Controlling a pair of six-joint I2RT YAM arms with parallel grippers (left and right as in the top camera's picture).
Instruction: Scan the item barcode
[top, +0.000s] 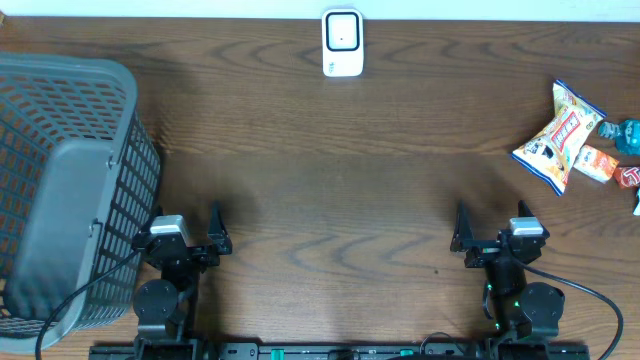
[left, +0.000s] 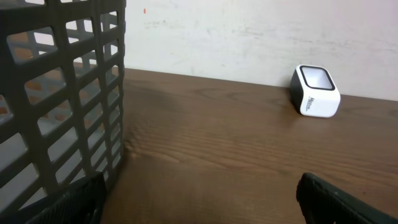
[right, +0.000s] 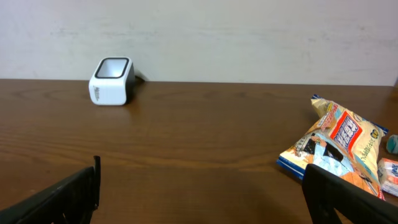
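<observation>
A white barcode scanner (top: 342, 43) with a dark window stands at the table's far edge, also in the left wrist view (left: 315, 91) and the right wrist view (right: 112, 81). A yellow and blue snack bag (top: 558, 136) (right: 333, 144) lies at the far right with small packets (top: 598, 162) beside it. My left gripper (top: 186, 232) (left: 199, 202) stands open near the front, nothing between its fingers. My right gripper (top: 494, 230) (right: 202, 196) is open too, well short of the bag.
A large grey plastic basket (top: 65, 190) (left: 56, 93) fills the left side, close to my left gripper. A teal packet (top: 627, 133) and a red one (top: 630, 177) lie at the right edge. Bare wood stretches between the arms and the scanner.
</observation>
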